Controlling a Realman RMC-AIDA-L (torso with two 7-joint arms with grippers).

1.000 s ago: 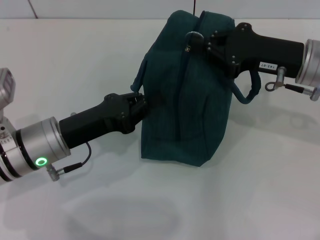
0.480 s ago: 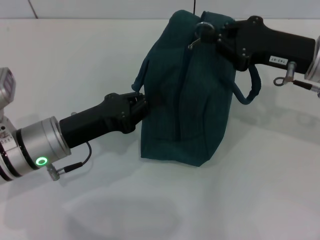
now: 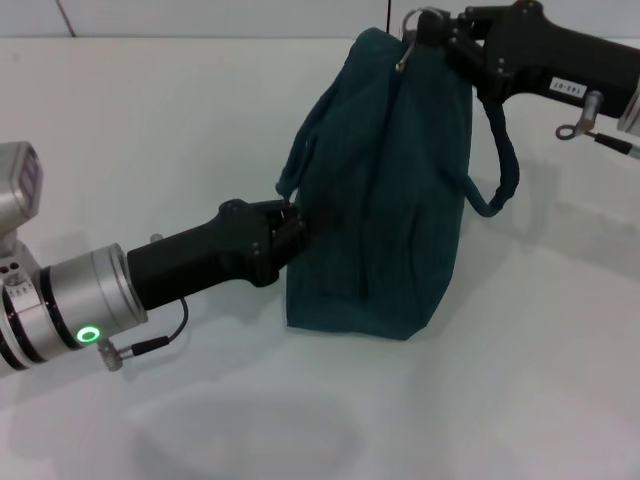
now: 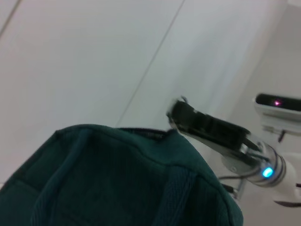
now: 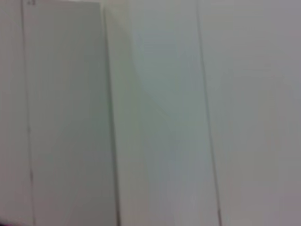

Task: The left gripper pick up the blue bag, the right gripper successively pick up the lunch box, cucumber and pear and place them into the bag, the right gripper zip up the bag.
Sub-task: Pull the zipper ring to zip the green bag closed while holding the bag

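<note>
The blue bag (image 3: 380, 190) stands upright on the white table, its top pulled up to a peak. My left gripper (image 3: 292, 226) is shut on the bag's left side, just below a looped handle (image 3: 300, 140). At the bag's top far end, my right gripper (image 3: 440, 32) is shut on the zipper's metal ring pull (image 3: 410, 24). The other handle (image 3: 497, 160) hangs loose on the right. The left wrist view shows the bag's top (image 4: 117, 179) and the right gripper (image 4: 181, 115) beyond it. Lunch box, cucumber and pear are out of view.
The white table (image 3: 520, 380) spreads around the bag, and a wall edge runs along the back. The right wrist view shows only pale wall panels (image 5: 155, 113). A small cable with a ring hangs under the right arm (image 3: 580, 125).
My right gripper has risen and moved toward the bag's far end with the zipper pull, sliding it along the zipper. The left arm has shifted slightly right, still on the bag.
</note>
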